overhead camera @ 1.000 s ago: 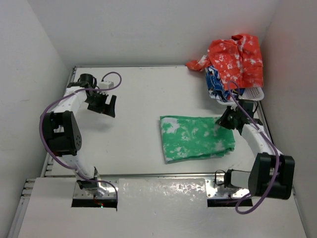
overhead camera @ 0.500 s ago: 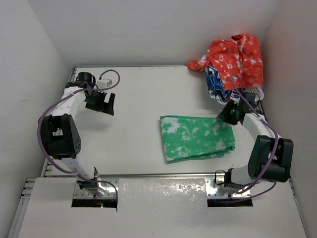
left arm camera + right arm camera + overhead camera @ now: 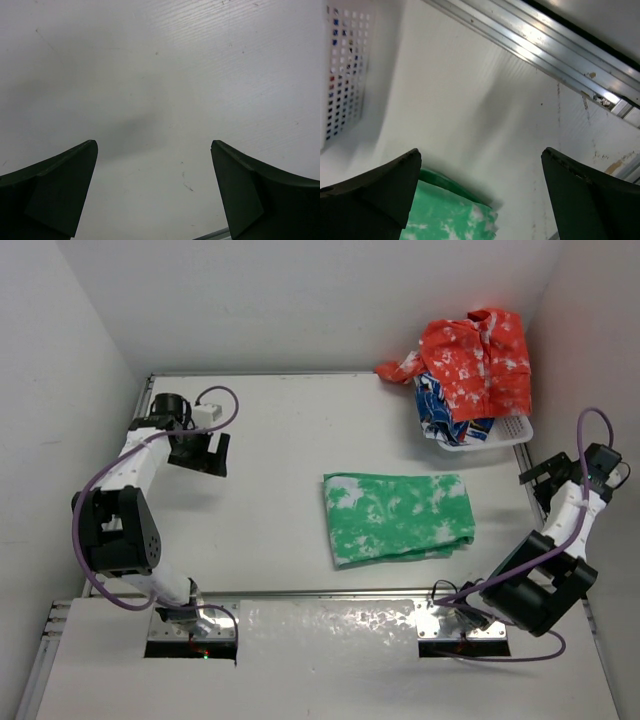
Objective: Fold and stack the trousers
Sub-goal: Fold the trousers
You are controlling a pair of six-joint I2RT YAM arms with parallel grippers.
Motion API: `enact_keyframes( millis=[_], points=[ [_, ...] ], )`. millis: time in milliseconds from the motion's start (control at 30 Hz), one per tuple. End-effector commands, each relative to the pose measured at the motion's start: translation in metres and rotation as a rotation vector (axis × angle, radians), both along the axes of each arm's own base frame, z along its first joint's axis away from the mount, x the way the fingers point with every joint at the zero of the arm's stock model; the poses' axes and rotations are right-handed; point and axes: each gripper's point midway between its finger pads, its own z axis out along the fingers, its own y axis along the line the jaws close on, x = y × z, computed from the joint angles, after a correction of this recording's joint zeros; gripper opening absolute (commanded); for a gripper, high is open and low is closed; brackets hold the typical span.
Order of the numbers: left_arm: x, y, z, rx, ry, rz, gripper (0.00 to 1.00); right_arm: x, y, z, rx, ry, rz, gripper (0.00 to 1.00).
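The trousers (image 3: 398, 517), bright green with white blotches, lie folded into a flat rectangle in the middle of the table. One folded corner of the trousers (image 3: 450, 217) shows at the bottom of the right wrist view. My right gripper (image 3: 541, 479) hovers by the table's right edge, apart from the cloth. That right gripper (image 3: 481, 152) is open, with bare table between its fingers. My left gripper (image 3: 205, 452) is at the far left, well away from the trousers. In its own view the left gripper (image 3: 153, 143) is open over bare white table.
A white perforated basket (image 3: 490, 435) stands at the back right, heaped with red-orange patterned cloth (image 3: 475, 355) over blue cloth (image 3: 440, 410). Its wall (image 3: 342, 75) appears in the right wrist view. An aluminium rail (image 3: 545, 55) runs along the table's right edge. White walls enclose the table.
My right gripper has opened, left the far right corner of the trousers and swung out to the table's right edge. The left arm has drifted slightly further left.
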Motion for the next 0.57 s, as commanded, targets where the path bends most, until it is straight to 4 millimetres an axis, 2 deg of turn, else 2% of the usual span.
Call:
enact_keyframes(
  millis=[0,200,533],
  points=[
    [0.0068,0.0031,0.0112,0.0,-0.076,0.033,0.95,-0.0124,0.0073,-0.0036,-0.008,0.054,0.023,0.99],
    [0.006,0.0038,0.0105,0.007,-0.076,0.034,0.95,-0.0156,0.0047,-0.0029,-0.025,0.065,0.011,0.99],
    [0.0056,0.0043,0.0104,0.007,-0.074,0.035,0.95,-0.006,0.0102,-0.0046,-0.002,0.022,0.056,0.99]
  ],
)
